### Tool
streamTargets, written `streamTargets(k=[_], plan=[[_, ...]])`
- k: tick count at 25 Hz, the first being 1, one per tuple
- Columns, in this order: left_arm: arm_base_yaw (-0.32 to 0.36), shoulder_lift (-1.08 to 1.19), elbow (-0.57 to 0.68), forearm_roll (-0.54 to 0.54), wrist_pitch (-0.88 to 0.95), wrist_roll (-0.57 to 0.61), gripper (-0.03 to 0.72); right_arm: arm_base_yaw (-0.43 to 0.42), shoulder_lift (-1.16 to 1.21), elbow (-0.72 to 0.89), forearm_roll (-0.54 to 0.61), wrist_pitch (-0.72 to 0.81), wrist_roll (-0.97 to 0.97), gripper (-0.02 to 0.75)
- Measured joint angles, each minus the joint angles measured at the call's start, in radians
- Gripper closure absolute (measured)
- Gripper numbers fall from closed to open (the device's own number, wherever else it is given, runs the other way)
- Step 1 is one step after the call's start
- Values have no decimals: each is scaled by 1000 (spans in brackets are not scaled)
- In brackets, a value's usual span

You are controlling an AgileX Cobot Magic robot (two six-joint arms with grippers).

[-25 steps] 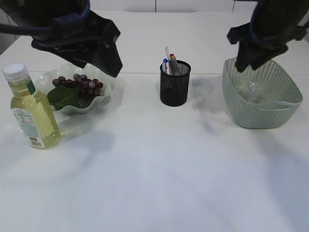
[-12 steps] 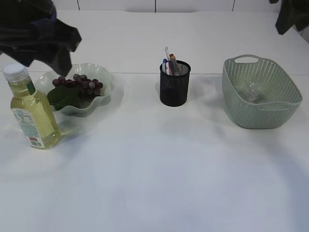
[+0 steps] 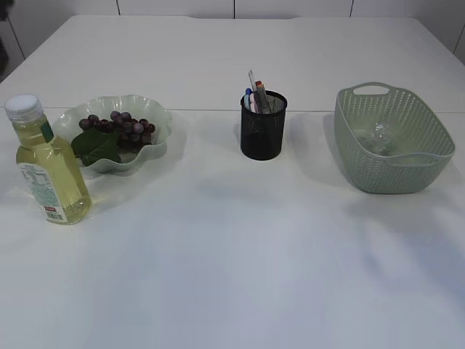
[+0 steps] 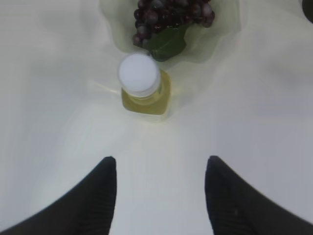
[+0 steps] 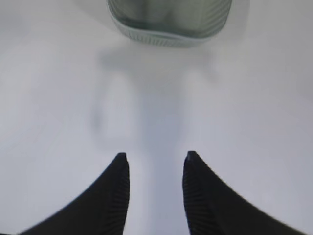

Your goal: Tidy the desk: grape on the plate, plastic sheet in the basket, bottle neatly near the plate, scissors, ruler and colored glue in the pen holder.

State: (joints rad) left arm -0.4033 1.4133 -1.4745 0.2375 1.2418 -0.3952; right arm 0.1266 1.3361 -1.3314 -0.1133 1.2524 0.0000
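A bunch of dark grapes (image 3: 120,125) (image 4: 171,12) with a green leaf lies on the wavy pale-green plate (image 3: 156,116). The yellow-filled bottle (image 3: 47,163) (image 4: 144,85) with a white cap stands upright just left of the plate. A black mesh pen holder (image 3: 263,127) holds several pens and tools; the scissors, ruler and colored glue cannot be told apart. The clear plastic sheet (image 3: 379,134) lies crumpled in the green basket (image 3: 396,174) (image 5: 168,22). My left gripper (image 4: 160,164) hangs open high above the bottle. My right gripper (image 5: 154,159) is open and empty above bare table near the basket. Only a bit of my left arm shows at the top left edge of the exterior view.
The white table (image 3: 232,262) stretches from the objects to the front edge. A seam runs across it behind the pen holder. White wall panels stand at the back.
Both arms have pulled up, the left one away from the plate and almost out of the exterior view, the right one away from the basket and fully out of view. The objects have stayed still.
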Motion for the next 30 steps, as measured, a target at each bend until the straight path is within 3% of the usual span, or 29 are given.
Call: streamTargets(k=[5,13,17,22,30], plan=[[102,-111,0,-118,6,134,288,0,-158,150,0,-2,7,433],[107,-350,16,-114,14,191,293,0,-441,271,-2,-142,7,433],[107,-511,126,-120,21,201,293,0,-578,354,0,-161,0,433],[107,-761,312,-201,22,227,293,0,-762,453,5,-159,-11,433],[107,-1135,576,-392,-30,403,285,0,-1116,639,83,-155,-40,433]])
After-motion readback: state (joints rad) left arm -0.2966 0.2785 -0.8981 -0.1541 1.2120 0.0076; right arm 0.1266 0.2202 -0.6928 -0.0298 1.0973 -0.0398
